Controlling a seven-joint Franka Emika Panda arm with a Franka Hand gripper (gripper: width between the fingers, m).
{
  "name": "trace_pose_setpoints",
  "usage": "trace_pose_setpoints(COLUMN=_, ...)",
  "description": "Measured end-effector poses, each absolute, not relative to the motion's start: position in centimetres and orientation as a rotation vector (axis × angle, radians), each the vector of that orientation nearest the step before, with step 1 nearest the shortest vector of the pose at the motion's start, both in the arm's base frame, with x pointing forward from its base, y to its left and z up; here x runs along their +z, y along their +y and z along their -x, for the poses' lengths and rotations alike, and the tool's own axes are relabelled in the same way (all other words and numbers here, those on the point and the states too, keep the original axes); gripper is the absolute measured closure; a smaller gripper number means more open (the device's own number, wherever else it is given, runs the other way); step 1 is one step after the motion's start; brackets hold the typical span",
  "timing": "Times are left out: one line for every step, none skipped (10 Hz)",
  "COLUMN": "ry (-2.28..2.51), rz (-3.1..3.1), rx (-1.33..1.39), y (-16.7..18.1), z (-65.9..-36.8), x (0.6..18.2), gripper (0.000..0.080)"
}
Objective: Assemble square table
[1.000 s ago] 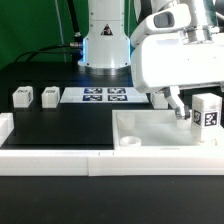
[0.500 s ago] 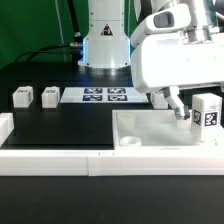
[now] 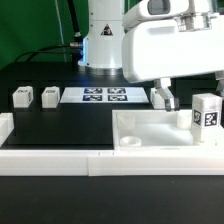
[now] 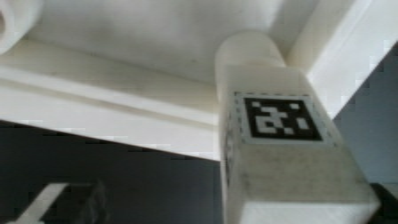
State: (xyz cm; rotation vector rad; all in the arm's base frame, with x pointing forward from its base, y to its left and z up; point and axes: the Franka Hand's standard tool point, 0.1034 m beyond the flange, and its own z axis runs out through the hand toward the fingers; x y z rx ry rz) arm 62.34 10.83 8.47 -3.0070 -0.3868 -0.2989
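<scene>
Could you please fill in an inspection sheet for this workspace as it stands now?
Surface: black table, edged by a low white border wall.
Job's things: square tabletop slab on the exterior view's right; upright leg block at its far corner; outer leg block and inner leg block rest loose on the left; fourth leg behind the slab.
Clutter: nothing seen.
Grippers: gripper open, empty, over the slab, apart from the upright leg block.
Cables: what looks like a dark cable beside the robot base.
Surroundings: marker board; green backdrop.
</scene>
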Motion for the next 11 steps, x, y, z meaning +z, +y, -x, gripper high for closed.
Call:
trace_pose_setpoints(ry=-0.368, rz=3.009, rx=-0.203, y=11.4, z=-62.6, x=8.6, gripper=0.0150)
trace_pose_setpoints(ry=-0.354, rz=3.011, rx=-0.081, y=12.0, z=-62.1, x=8.1, gripper=0.0150)
trace_pose_setpoints(ry=-0.353, rz=3.004, rx=0.067, y=12.4, z=-61.9, x=8.0, gripper=0.0150)
trace_pose_setpoints(ry=-0.352, rz=3.000, rx=0.085, y=12.5, z=-62.5, x=8.0, gripper=0.0150)
trace_pose_setpoints(ry=-0.352, rz=3.000, rx=0.088, y=12.5, z=-62.5, x=8.0, gripper=0.0150)
trace_pose_setpoints(ry=-0.351, rz=3.000, rx=0.088, y=12.5, z=-62.4, x=7.9, gripper=0.0150)
trace_pose_setpoints(ry=-0.343, rz=3.000, rx=0.089, y=12.5, z=-62.4, x=7.9, gripper=0.0270)
trace_pose_setpoints(ry=-0.315, rz=3.003, rx=0.091, y=12.5, z=-62.4, x=7.9, gripper=0.0420)
trace_pose_setpoints(ry=-0.297, rz=3.007, rx=0.091, y=12.4, z=-62.5, x=7.9, gripper=0.0420)
trace_pose_setpoints(ry=-0.196, rz=3.017, rx=0.097, y=12.3, z=-62.5, x=7.9, gripper=0.0489)
trace_pose_setpoints(ry=-0.073, rz=3.025, rx=0.104, y=12.2, z=-62.5, x=7.9, gripper=0.0489)
